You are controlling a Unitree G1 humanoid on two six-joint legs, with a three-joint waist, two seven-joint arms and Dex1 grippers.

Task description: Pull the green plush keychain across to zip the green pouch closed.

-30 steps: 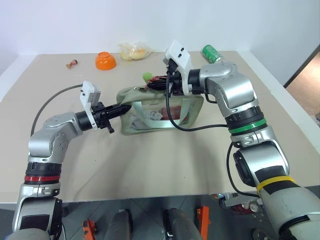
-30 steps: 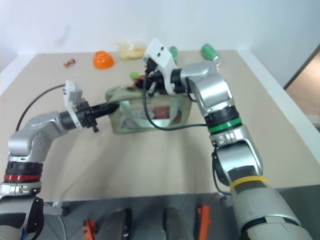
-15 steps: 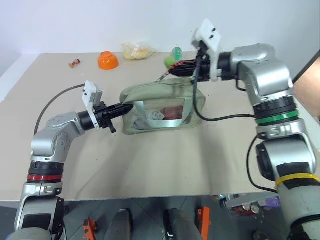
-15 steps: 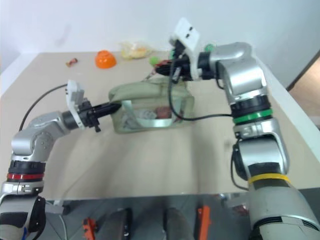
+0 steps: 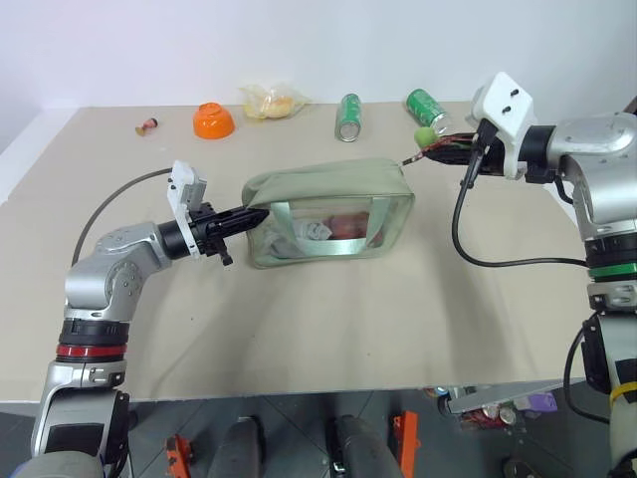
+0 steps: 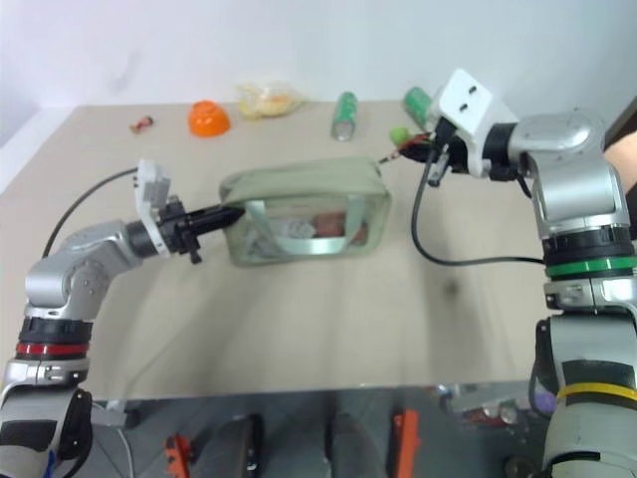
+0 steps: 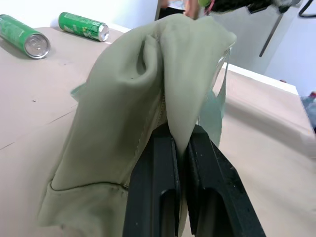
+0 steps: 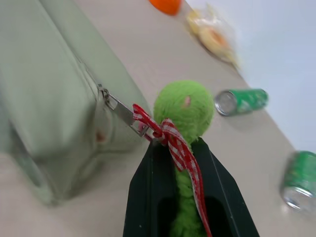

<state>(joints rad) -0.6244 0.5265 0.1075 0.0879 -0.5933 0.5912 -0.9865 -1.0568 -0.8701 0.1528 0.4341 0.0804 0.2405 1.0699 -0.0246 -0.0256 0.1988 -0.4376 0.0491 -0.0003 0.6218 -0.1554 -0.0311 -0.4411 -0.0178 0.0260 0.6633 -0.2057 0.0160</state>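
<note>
The green pouch [image 5: 328,209] lies in the middle of the table, its clear window side facing me and its top zipped flat. At the pouch's left end my left gripper [image 5: 251,215] is shut, pinching a fold of its fabric [image 7: 180,128]. Just past the pouch's right end, lifted above the table, my right gripper [image 5: 430,149] is shut on the green plush keychain [image 8: 183,111]. A red checked ribbon [image 8: 165,131] and a metal zipper pull [image 8: 118,111] link the plush to the pouch's right corner.
Two green soda cans [image 5: 349,117] [image 5: 426,107] lie at the back of the table. An orange bowl [image 5: 213,120], a yellow bag [image 5: 273,101] and a small red-brown item [image 5: 146,125] sit at the back left. A black cable hangs from my right wrist [image 5: 468,249].
My right gripper has swept from over the pouch's middle to beyond its right end, taking the plush keychain along. The pouch top now lies closed. My left gripper held still.
</note>
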